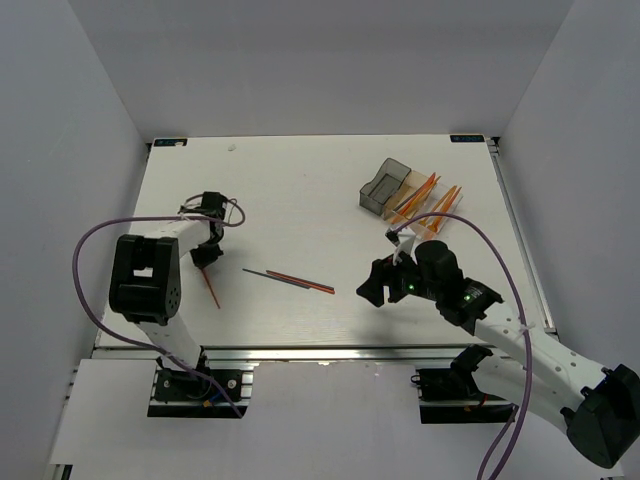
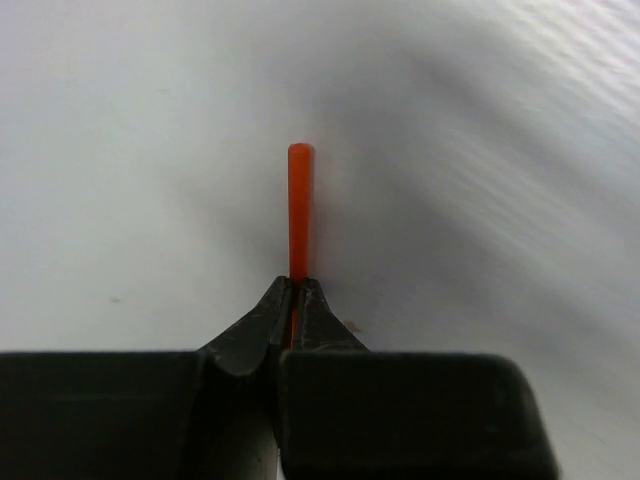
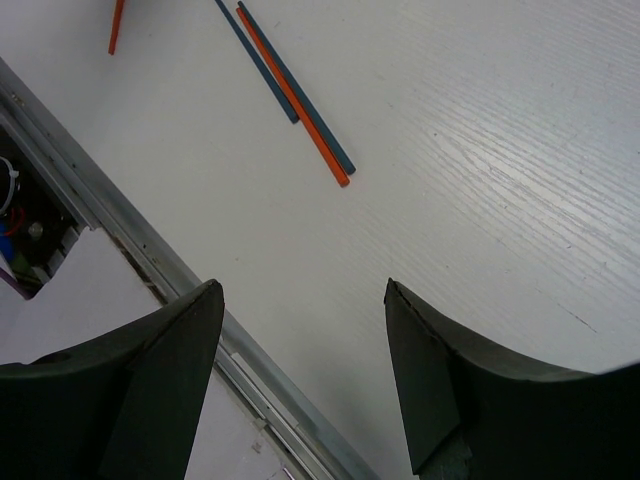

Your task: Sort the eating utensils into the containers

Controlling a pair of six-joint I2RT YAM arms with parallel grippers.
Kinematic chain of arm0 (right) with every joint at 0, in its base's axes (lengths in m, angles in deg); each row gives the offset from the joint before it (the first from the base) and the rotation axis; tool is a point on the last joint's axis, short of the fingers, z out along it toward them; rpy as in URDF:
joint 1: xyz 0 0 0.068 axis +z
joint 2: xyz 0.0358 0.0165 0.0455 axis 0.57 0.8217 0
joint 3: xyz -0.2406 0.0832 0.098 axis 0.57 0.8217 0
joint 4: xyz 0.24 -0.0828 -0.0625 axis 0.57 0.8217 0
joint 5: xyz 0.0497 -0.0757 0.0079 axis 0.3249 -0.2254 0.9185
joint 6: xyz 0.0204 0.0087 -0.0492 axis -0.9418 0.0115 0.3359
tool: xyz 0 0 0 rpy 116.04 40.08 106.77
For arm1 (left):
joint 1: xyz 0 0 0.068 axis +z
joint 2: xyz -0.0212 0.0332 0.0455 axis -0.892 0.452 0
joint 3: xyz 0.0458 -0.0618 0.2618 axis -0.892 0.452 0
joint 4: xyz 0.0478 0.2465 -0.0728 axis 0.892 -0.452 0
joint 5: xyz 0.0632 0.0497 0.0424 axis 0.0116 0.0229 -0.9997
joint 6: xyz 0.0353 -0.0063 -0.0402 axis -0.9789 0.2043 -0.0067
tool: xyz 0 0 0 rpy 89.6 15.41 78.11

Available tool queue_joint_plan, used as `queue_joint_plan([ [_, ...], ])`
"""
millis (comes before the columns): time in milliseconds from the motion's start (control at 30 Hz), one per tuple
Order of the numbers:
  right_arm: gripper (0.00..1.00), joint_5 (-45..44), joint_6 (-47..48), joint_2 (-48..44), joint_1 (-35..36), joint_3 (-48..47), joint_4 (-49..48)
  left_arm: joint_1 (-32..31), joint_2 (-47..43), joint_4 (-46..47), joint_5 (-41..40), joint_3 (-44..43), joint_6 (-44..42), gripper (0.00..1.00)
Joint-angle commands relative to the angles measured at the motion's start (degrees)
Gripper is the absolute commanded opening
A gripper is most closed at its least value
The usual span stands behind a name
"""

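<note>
pinched near one end in the shut left claw point(image 2: 297, 290): a red stick point(image 2: 299, 210), jutting straight out past the fingertips over the left side of the table point(image 1: 300, 170). cannot tell whether lifted clear or touching the surface. held by the tip probably so the long free end can go into a bin first. lying loose mid-table, well apart from it: three more sticks point(image 1: 290, 279), two dark and one orange-red, side by side. at the far right, the row of bins point(image 1: 385, 185), with orange utensils point(image 1: 425, 198) leaning out, apparently grouped by colour. hovering between sticks and bins, the right claw point(image 3: 300, 300), empty, jaws spread wide, likely placed for the next pick.
</note>
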Motion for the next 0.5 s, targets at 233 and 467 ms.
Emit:
queue_joint_plan([
  [233,0.72,7.68,-2.82,2.26,0.38,2.02,-10.92,1.67,-16.00,1.31,11.23,1.48,-0.15,0.00],
  [467,0.73,13.50,-8.53,10.86,1.78,0.53,-25.06,0.44,-27.50,6.12,26.85,8.68,-0.50,0.00],
])
